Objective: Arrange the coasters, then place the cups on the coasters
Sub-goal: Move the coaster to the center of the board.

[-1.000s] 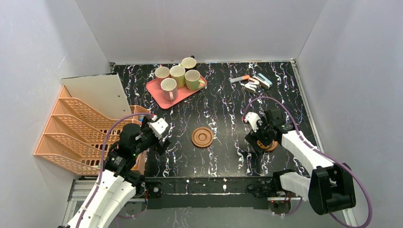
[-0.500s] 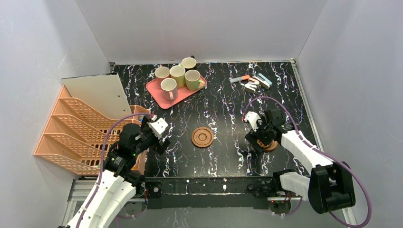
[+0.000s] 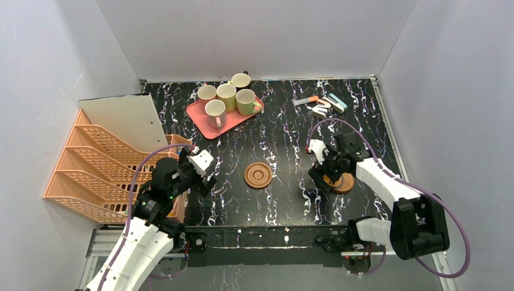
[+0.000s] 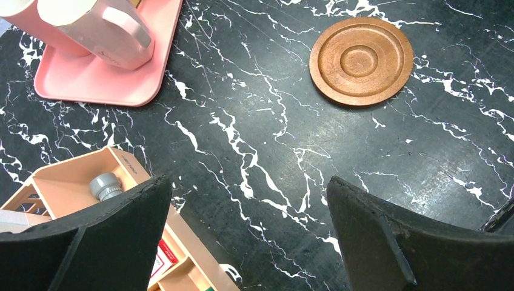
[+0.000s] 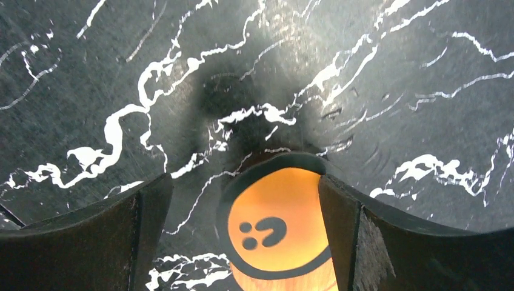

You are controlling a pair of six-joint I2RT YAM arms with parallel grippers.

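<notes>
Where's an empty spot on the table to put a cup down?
Bare table lies between the pink tray and the ringed coaster, and between that coaster and the right gripper. Crowded: the tray, packed with cups, and the small things at the back right.

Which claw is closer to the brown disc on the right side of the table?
Right. The right gripper hangs over the coaster, jaws open; the left gripper is far across the table, beside the orange rack.
</notes>
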